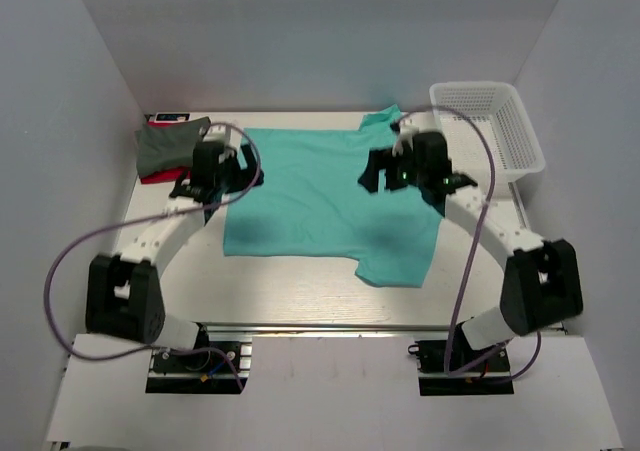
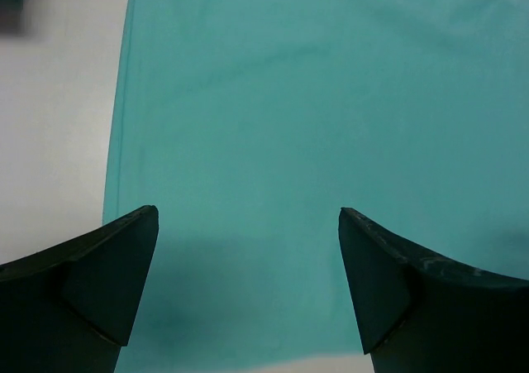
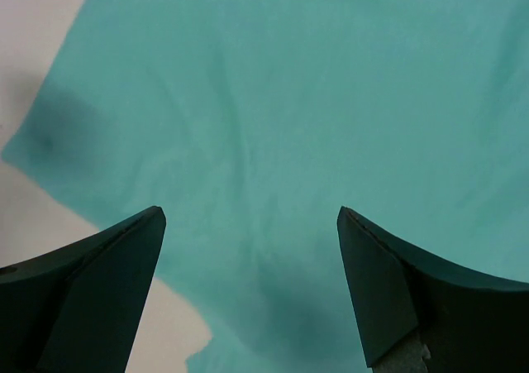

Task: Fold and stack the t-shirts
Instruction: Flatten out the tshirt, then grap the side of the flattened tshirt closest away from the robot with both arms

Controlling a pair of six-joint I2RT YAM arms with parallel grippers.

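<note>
Presently the teal shirt (image 1: 320,196) lies spread flat and unfolded on the desk (image 1: 290,291), beside the basket (image 1: 490,121), with its far sleeve near the basket's wall. Its long axis runs straight away from the basket: the sleeved, collar end points toward the basket and the straight hem lies at the end farthest from it. Slight creases but no fold show in either wrist view.

Beyond the hem, on the side of the desk opposite the basket, the grey-green shirt (image 1: 172,143) rests folded on the red shirt (image 1: 158,177). These two appear already stacked. By this reading the task is roughly two-thirds done; the teal shirt has yet to be folded and set on that pile.

The left pincer (image 1: 222,171) hovers over the hem end, away from the basket, jaws spread wide and empty. The right pincer (image 1: 385,171) hovers over the sleeved end, nearer the basket, likewise wide and holding nothing. Neither touches the cloth; both are well clear of it.
</note>
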